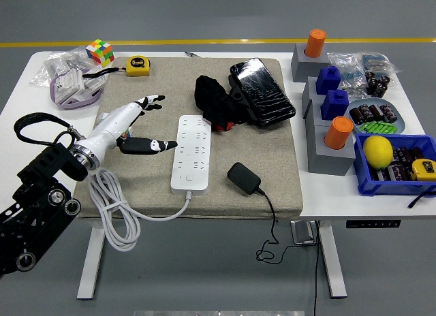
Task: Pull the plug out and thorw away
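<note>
While unplugged, black plug (243, 176) lying flat, long axis diagonal

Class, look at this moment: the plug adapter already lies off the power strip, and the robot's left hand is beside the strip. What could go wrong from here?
1. The left hand, fingers spread and holding nothing, sits left of the power strip, while the black adapter lies on its right; reaching across could shove the strip.
2. The adapter's cord hangs over the mat's edge and may snag when lifted.
3. No empty bin is visible for disposal.

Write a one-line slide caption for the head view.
Left hand open beside the white power strip; black plug lies unplugged on the mat.
</note>
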Robot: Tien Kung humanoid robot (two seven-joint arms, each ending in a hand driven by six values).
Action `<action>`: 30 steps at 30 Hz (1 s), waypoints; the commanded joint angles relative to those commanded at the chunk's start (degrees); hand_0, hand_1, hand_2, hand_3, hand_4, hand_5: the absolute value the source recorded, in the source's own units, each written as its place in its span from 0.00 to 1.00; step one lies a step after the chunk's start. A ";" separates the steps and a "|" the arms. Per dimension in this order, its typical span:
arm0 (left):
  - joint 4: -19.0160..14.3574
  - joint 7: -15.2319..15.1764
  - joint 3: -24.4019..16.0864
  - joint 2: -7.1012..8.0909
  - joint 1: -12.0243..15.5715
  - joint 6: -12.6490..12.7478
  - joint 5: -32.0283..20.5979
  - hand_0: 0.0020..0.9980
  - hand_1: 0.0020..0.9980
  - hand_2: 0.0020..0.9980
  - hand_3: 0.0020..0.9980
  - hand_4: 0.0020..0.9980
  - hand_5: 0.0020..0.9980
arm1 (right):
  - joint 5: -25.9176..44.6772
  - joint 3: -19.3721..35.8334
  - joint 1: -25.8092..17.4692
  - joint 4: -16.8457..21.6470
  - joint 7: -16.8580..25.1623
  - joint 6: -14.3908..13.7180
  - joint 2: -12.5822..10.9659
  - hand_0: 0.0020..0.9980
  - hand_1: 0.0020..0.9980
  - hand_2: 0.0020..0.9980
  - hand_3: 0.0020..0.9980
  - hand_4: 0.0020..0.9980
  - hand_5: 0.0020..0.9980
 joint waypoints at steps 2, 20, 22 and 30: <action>0.00 -0.01 -0.01 0.00 0.03 0.00 -0.01 0.79 0.88 0.87 0.96 0.97 0.46 | -0.02 0.05 0.03 -0.04 0.01 -0.03 0.05 0.57 0.64 0.67 0.56 0.96 0.45; 0.03 -0.02 -0.04 -0.07 -0.11 0.00 -0.07 0.79 0.88 0.87 0.96 0.97 0.47 | 0.03 0.04 0.07 0.08 0.02 -0.10 0.04 0.57 0.64 0.67 0.56 0.96 0.45; 0.08 0.02 -0.05 -0.11 -0.09 -0.04 -0.04 0.79 0.88 0.87 0.96 0.97 0.47 | 0.01 0.05 0.06 0.05 0.01 -0.09 0.04 0.57 0.64 0.67 0.56 0.96 0.45; 0.09 0.01 -0.05 -0.12 -0.05 -0.03 -0.05 0.79 0.88 0.87 0.96 0.97 0.46 | 0.01 0.06 0.04 0.06 0.04 -0.14 0.07 0.57 0.64 0.67 0.56 0.96 0.45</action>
